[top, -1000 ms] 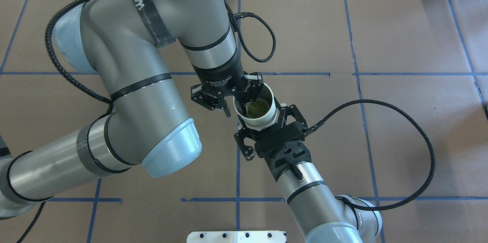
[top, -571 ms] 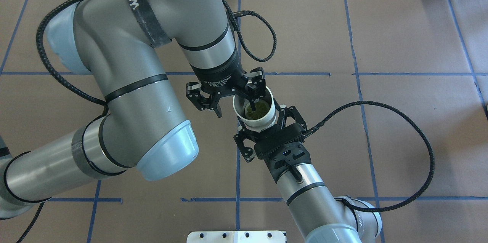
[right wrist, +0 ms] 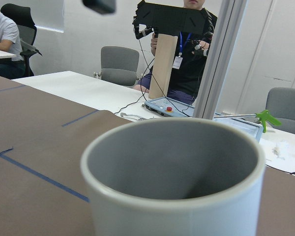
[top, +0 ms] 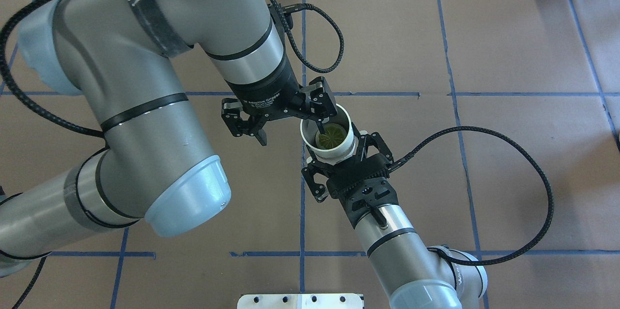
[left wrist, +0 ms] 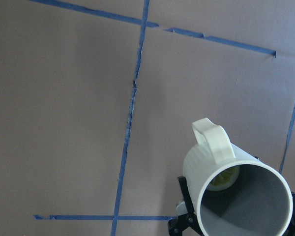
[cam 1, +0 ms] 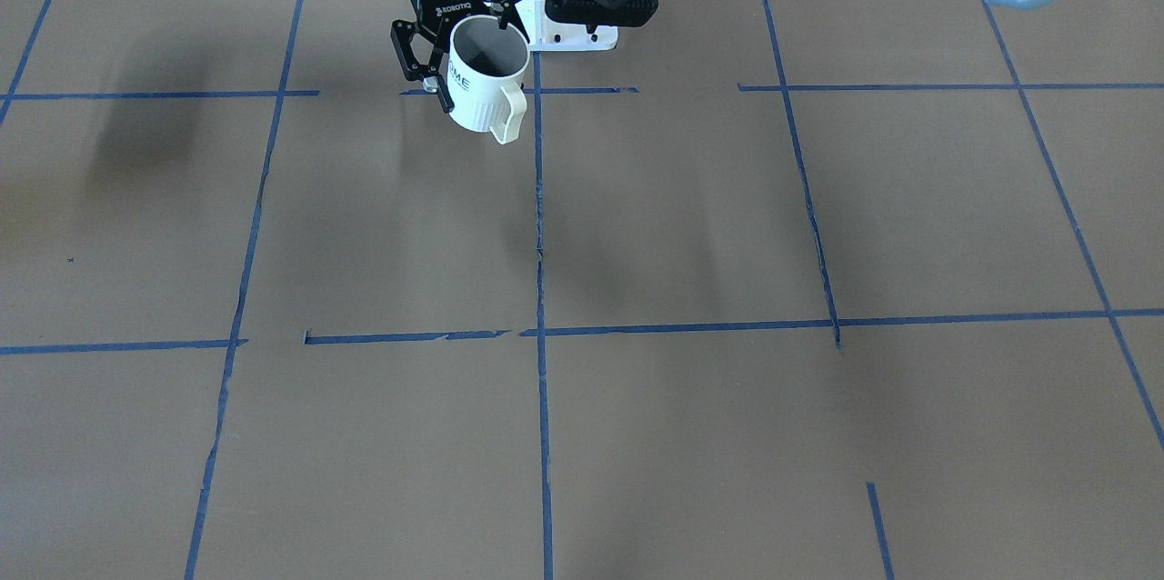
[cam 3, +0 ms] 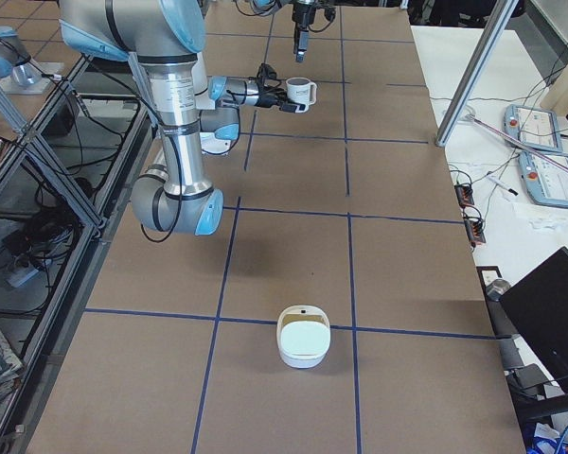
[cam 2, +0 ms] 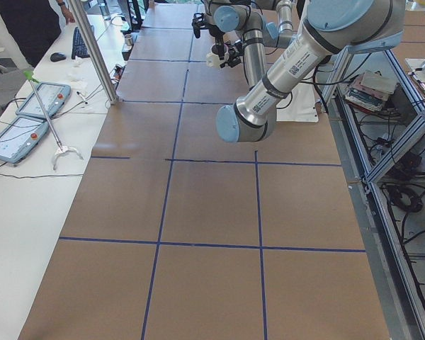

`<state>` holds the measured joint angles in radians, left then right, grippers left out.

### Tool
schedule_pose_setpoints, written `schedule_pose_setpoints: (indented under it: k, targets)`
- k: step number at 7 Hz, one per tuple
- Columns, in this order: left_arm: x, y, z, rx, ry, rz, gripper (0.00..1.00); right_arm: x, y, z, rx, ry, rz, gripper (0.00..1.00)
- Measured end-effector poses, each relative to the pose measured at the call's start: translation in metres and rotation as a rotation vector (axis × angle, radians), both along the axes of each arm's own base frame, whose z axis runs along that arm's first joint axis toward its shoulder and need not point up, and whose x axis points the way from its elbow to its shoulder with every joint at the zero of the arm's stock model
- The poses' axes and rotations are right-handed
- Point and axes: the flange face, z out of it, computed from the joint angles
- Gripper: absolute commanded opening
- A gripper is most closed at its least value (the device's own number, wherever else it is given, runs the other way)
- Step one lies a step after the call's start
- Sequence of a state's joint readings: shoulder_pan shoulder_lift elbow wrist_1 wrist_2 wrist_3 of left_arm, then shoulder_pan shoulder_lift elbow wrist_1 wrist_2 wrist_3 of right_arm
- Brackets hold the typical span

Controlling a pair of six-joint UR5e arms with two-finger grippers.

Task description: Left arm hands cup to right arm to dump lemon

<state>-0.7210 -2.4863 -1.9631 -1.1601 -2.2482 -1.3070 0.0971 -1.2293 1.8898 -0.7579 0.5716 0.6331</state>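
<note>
**op_newbie:** Where are we in the handover? Who's actually got the cup?

**benchrat:** You're right at the swap, I'd say. The cup (cam 1: 480, 94) is up off the bench (top: 484, 57), mouth up, handle pointing away from the robot. The right claw (top: 335, 148) is closed round its body from the side opposite the handle, so that one's carrying it. The left claw (top: 292, 133) is spread wide and gripping nothing. One of its fingers hangs above the cup's mouth and the other is well outside the wall. Neither finger touches the rim.

**op_newbie:** So what's next?

**benchrat:** My read is you need the left claw moved farther away before the right claw rolls over, or that finger snags the rim. Then tip the cup.

**op_newbie:** Anything in it?

**benchrat:** One lemon (top: 332, 135) slice lying flat on the bottom, nothing else. There's also a white tub (cam 3: 303, 336) on the bench, well apart from both arms, toward the robot's right end. It's pale inside and I can't tell what it holds. Might be your dump spot, but that's a guess.
</note>
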Motion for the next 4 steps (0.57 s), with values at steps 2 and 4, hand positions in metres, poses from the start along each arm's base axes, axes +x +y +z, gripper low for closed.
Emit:
schedule_pose_setpoints:
  k: [2, 4]
  targets:
    - [-0.026, -0.013, 0.02, -0.01, -0.014, -0.046, 1.0, 0.011, -0.009, 0.019, -0.06, -0.085, 0.048, 0.0]
    - [-0.047, -0.023, 0.054, -0.027, -0.043, -0.084, 1.0, 0.042, -0.019, 0.054, -0.131, -0.176, 0.101, 0.0]
